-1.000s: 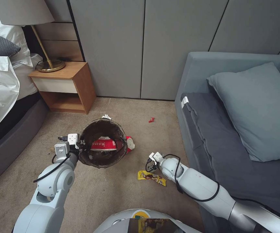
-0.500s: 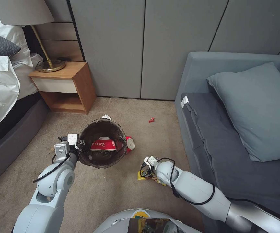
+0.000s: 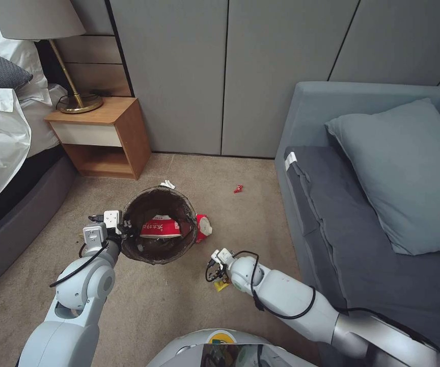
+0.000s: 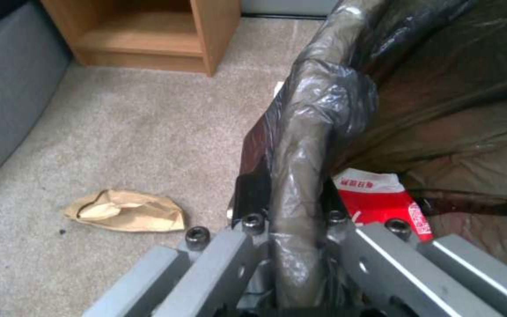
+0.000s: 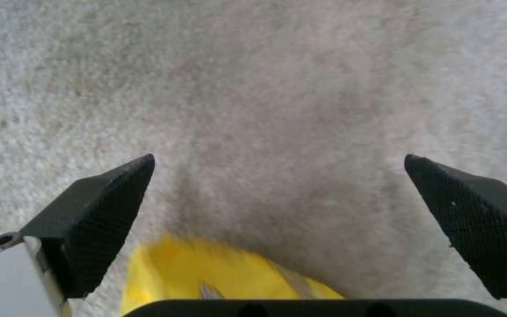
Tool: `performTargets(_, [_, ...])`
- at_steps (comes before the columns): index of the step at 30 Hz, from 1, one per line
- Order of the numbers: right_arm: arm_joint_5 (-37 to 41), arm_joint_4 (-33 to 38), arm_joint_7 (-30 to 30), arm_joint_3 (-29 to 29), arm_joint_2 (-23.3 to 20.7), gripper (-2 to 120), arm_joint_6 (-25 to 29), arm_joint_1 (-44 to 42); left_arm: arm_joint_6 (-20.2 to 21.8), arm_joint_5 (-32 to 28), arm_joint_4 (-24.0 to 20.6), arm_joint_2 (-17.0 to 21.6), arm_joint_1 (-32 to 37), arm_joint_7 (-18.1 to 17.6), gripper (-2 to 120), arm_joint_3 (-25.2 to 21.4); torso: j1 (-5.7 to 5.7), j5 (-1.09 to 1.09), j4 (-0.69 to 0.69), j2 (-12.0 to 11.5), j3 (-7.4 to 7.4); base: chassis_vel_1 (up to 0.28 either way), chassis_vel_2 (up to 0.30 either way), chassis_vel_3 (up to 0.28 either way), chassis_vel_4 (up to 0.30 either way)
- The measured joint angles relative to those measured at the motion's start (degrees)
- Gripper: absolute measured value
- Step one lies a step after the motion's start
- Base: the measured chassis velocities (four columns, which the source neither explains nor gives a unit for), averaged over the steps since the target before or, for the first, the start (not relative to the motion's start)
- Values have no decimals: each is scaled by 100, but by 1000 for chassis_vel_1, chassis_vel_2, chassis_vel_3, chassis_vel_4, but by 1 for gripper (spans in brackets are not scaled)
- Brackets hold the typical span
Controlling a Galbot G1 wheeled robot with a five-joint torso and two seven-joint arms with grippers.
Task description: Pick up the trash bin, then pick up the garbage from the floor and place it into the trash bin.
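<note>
The trash bin (image 3: 151, 252), round with a dark brown bag over its rim, hangs tilted over the carpet; my left gripper (image 3: 124, 228) is shut on its near-left rim (image 4: 300, 145). A red and white packet (image 3: 160, 228) lies inside it. My right gripper (image 3: 215, 271) is low over the carpet, open, fingers (image 5: 98, 207) wide apart over a yellow wrapper (image 5: 218, 273), of which a corner (image 3: 221, 285) shows in the head view. Other garbage on the floor: a red wrapper with a white scrap (image 3: 202, 226) beside the bin, a small red wrapper (image 3: 238, 188), a white tissue (image 3: 167, 184) and a brown wrapper (image 4: 126, 212).
A grey sofa (image 3: 332, 214) with a blue pillow (image 3: 408, 173) stands on the right. A wooden nightstand (image 3: 103, 135) with a lamp (image 3: 77, 99) and a bed (image 3: 6, 153) are on the left. Grey wall panels (image 3: 225, 76) close the back.
My right arm has swung left and down over the yellow wrapper, now covering most of it. The bin and left gripper have shifted slightly left.
</note>
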Motion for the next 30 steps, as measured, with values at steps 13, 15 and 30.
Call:
performTargets(13, [48, 234, 80, -142, -229, 100, -12, -376, 0, 2, 72, -11, -55, 35, 0, 22, 0, 0, -1, 0, 0, 0, 0, 0, 0])
performTargets(15, [55, 269, 86, -126, -291, 100, -10, -423, 0, 2, 73, -9, -55, 40, 0, 21, 0, 0, -2, 0, 0, 0, 0, 0, 0])
performTargets(30, [60, 553, 109, 374, -812, 100, 76, -876, 0, 16, 113, -1, -103, 43, 0, 76, 0, 2, -1, 0, -1, 0, 0, 0, 0])
